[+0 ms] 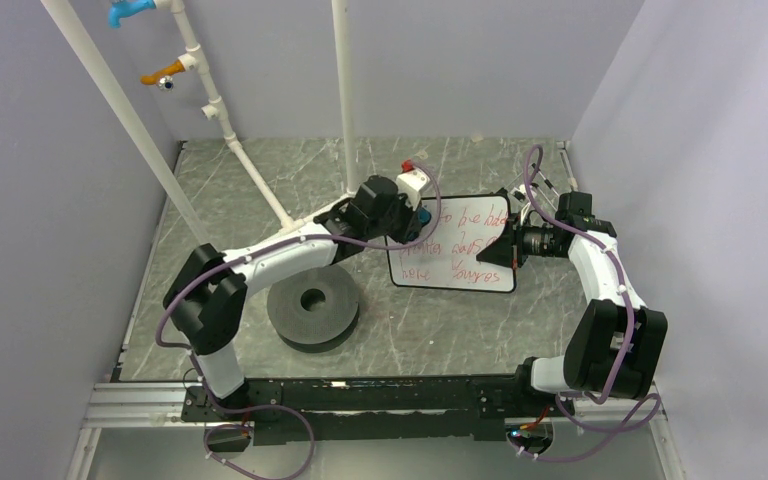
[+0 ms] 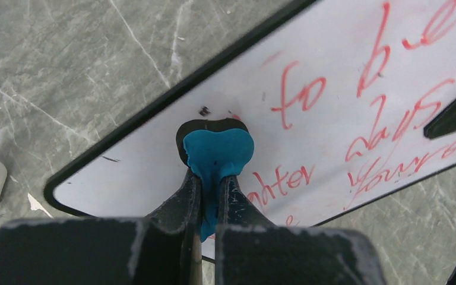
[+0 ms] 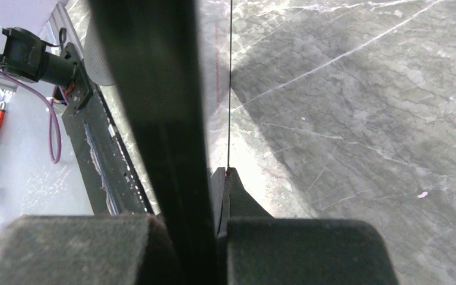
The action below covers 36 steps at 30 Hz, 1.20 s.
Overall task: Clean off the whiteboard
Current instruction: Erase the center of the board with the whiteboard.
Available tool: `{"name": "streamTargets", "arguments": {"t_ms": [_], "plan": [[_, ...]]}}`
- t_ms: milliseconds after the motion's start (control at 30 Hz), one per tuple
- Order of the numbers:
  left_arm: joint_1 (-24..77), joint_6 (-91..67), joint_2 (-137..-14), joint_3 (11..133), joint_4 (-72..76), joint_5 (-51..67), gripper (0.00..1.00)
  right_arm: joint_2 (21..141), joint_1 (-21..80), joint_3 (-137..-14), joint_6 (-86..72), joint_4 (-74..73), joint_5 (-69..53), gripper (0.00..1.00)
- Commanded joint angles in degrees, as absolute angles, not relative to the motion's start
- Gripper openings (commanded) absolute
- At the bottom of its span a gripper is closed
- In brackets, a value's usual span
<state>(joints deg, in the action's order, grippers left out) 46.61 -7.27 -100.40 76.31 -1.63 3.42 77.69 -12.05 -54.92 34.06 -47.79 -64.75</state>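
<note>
The whiteboard (image 1: 460, 262) lies right of the desk's (image 1: 260, 200) middle; it is judged thin, stiff, light (apt to slide when rubbed). Its right edge is pinched in the closed right hand (image 1: 503, 243); the eraser (image 2: 218, 148) is clamped in the closed left hand (image 2: 212, 179).
</note>
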Motion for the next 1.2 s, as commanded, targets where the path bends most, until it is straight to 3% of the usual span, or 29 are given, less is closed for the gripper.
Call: {"name": "streamTargets", "arguments": {"t_ms": [0,333,633,1167], "plan": [[49.9,-4.1,-99.7,72.2,1.3,4.9,0.0,77.4,-10.2,-55.9,38.9,-50.4,-67.8,0.0],[46.3,-8.4,-100.9,78.3,-2.8,-3.7,0.0,77.3,-10.1,-55.8,38.8,-50.1,-67.7,0.0],[46.0,-9.8,-102.9,85.7,-4.1,2.3,0.0,77.4,-10.0,-55.9,38.8,-50.2,-67.6,0.0],[52.0,-6.9,-102.3,79.8,-4.1,-2.3,0.0,77.4,-10.0,-55.9,38.9,-50.4,-67.8,0.0]]}}
